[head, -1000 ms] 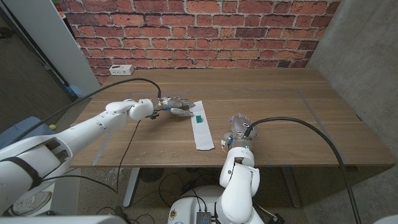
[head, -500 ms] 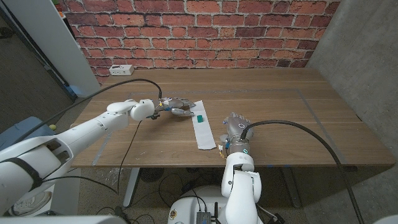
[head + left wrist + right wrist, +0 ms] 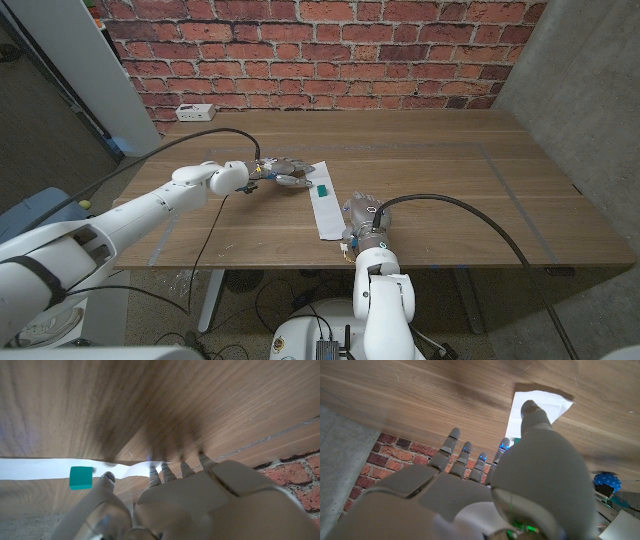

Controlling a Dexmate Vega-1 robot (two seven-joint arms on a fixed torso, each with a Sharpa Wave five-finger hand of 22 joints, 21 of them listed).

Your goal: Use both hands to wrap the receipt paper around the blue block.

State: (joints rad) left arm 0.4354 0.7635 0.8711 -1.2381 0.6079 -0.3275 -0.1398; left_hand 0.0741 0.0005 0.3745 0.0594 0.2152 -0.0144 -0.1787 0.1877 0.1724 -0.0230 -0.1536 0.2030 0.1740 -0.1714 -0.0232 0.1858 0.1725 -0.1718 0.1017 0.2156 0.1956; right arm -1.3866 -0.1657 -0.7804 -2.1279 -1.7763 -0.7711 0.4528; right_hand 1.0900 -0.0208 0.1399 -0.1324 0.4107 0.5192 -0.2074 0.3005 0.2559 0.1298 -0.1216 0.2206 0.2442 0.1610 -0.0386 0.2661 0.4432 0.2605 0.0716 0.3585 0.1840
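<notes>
Sliding in across the table over the last second, the robot's right hand (image 3: 358, 222) now sits just beside the near end of the receipt paper (image 3: 325, 210), where earlier it waited well off to that end's side. Its fingers (image 3: 465, 455) reach out straight and apart with nothing between them, the thumb tip lying over the strip's near corner in the right wrist view, though whether it actually touches the paper cannot be told. At the strip's far end, the left hand (image 3: 283, 172) has kept its place, fingertips (image 3: 162, 472) lined along the paper's edge and seemingly pinning it to the wooden table (image 3: 450, 170); no grasp is visible, and the fingers stay loosely extended. Just past the left thumb, the blue block (image 3: 81, 477), more teal than blue, rests on the paper near that far end, untouched by either hand. Judging from this, the work stands at its approach stage: one end appears anchored, the other about to be picked up. Next, the right hand would need to get a fingertip under the near edge, lift it and carry the strip over toward the block without dragging the paper from under the left hand.
</notes>
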